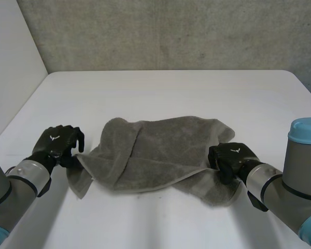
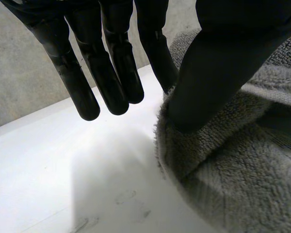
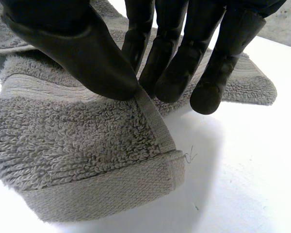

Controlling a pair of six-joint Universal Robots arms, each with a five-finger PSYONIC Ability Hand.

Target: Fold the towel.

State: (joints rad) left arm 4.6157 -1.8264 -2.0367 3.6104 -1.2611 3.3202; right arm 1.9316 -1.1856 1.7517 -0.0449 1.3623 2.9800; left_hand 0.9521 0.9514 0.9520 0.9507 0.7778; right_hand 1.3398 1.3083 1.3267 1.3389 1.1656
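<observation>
A grey towel (image 1: 155, 150) lies crumpled and partly folded over itself in the middle of the white table (image 1: 160, 93). My left hand (image 1: 57, 145) is at the towel's left edge. In the left wrist view its thumb (image 2: 218, 73) presses into a raised fold of the towel (image 2: 242, 184), pinching the edge against the nearest finger (image 2: 157, 53); the other fingers hang straight over bare table. My right hand (image 1: 230, 158) is at the towel's right edge. In the right wrist view its thumb (image 3: 87, 53) and fingertips (image 3: 172, 82) pinch the hemmed border near a corner of the towel (image 3: 87, 145).
A grey concrete wall (image 1: 171, 31) stands behind the table's far edge, and a pale wall (image 1: 10, 67) runs along the left side. Bare white tabletop lies beyond the towel and in front of it, between my arms.
</observation>
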